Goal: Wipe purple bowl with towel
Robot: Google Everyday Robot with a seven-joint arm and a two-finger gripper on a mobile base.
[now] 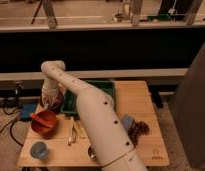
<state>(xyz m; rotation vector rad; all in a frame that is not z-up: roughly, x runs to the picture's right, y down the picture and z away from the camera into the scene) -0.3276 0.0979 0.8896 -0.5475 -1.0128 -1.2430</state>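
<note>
The purple bowl (58,104) is a dark, glossy, shallow dish at the table's back left, just left of the green tray. My white arm rises from the bottom centre, bends at an elbow (53,68) and comes down onto the bowl. My gripper (48,101) is at the bowl's left side, right over it or in it. Something pale shows at the gripper, but I cannot make out a towel as such. The arm hides part of the bowl.
An orange-red bowl (44,123) sits just in front of the purple bowl. A light-blue cup (39,150) stands at the front left. A green tray (102,90), loose utensils (72,132), a blue object (127,122) and a dark red cluster (139,129) lie on the wooden table (151,150). A black wall runs behind.
</note>
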